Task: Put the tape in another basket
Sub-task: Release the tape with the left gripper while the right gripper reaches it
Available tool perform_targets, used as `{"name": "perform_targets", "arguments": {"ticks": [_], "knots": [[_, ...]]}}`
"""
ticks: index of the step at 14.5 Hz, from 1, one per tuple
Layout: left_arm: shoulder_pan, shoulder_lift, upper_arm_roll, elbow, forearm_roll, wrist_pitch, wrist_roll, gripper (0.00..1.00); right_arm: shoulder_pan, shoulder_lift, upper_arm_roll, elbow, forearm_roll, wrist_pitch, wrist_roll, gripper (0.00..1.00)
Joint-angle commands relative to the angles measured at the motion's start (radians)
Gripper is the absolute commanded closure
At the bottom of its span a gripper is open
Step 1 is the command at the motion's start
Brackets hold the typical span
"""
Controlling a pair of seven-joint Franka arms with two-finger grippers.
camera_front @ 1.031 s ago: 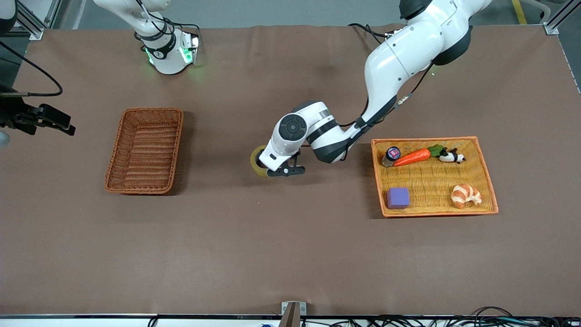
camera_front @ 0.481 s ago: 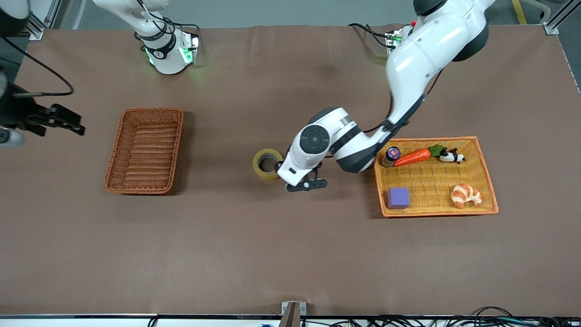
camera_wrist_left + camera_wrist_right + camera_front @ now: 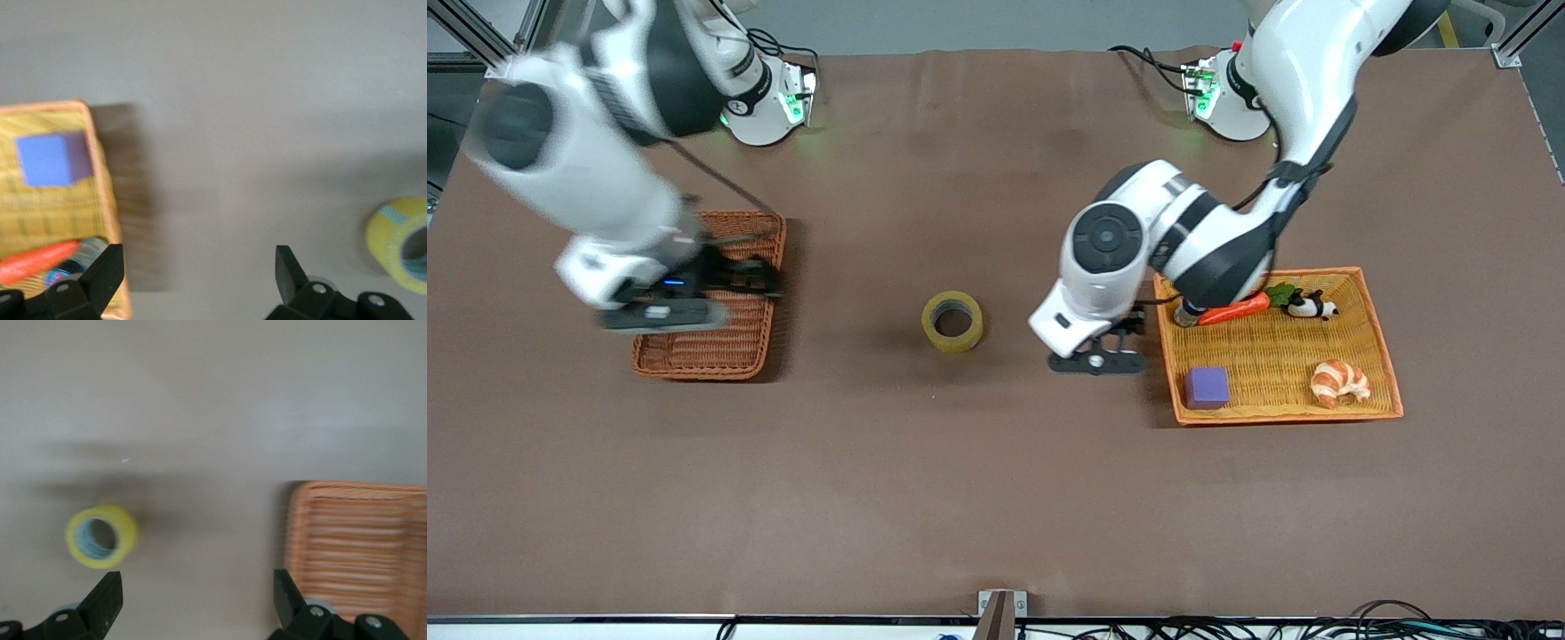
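while the tape [image 3: 952, 321] lies flat and unheld on the bare counter [image 3: 978, 480], the left claw [image 3: 1097, 362] hangs with its fingers apart over the counter just beside the orange-yellow tray basket [image 3: 1378, 333], clamped on nothing. the right claw [image 3: 769, 283] is seen with its fingers spread too, empty, over the reddish-brown wicker basket [image 3: 694, 356] at the right arm's end of the counter. the tape is placed between the two baskets, well apart from each. in the tray basket a carrot [image 3: 1236, 308], a purple block [image 3: 1207, 388], a croissant [image 3: 1339, 382], a small jar [image 3: 1193, 304] and a panda figure [image 3: 1311, 307] are kept.

a fresh grasp is judged to be needed. if the roll is approached off-centre, it could be nudged along the counter or tipped onto its edge and set rolling. if only the thin wall is pinched weakly, it could be dropped short of the wicker basket or caught on the raised woven rim.
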Motion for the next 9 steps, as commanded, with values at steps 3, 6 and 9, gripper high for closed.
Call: {"name": "perform_targets", "arguments": {"ticks": [3,6,9], "knots": [[0.059,-0.162,0.147,-0.083,-0.199,0.005,0.221,0.0,0.043,0.188,0.104,-0.055,-0.013,0.212,0.127,0.0],[0.129,-0.265,0.173,-0.132,-0.243,0.004,0.339,0.0,0.109,0.285,0.103,-0.071,-0.045,0.316,0.151,0.0],[0.129,-0.343,0.291,-0.144,-0.315,-0.008,0.345,0.0,0.133,0.376,0.103,-0.088,-0.116,0.404,0.188,0.0]]}}
